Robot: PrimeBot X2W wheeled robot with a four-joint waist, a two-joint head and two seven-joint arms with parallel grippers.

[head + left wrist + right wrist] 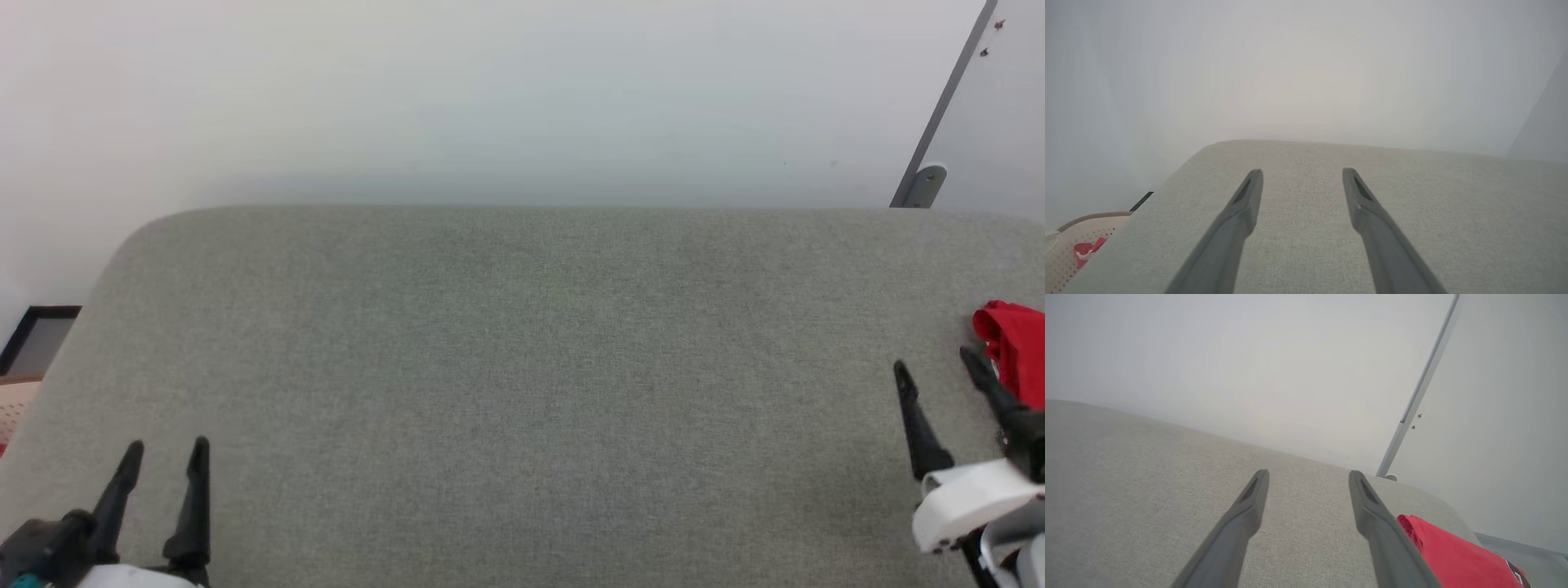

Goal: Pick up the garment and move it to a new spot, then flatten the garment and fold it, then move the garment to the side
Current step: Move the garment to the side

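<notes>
The red garment (1016, 347) lies on the grey padded table (522, 367) at its far right, cut off by the head view's edge. In the right wrist view the garment (1453, 555) sits just right of my right finger, with a bit of black and white print at its lower corner. My right gripper (939, 363) is open and holds nothing; its right fingertip is beside the garment's left edge. My left gripper (167, 452) is open over the table's front left, far from the garment. Between the two dark fingers of the left gripper (1302, 173) lies bare fabric.
A beige perforated basket (1069, 241) holding a small red-and-white cloth stands below the table's left edge. A white wall runs behind the table. A grey metal post (939, 114) leans at the back right. A dark frame (37, 335) sits on the floor at left.
</notes>
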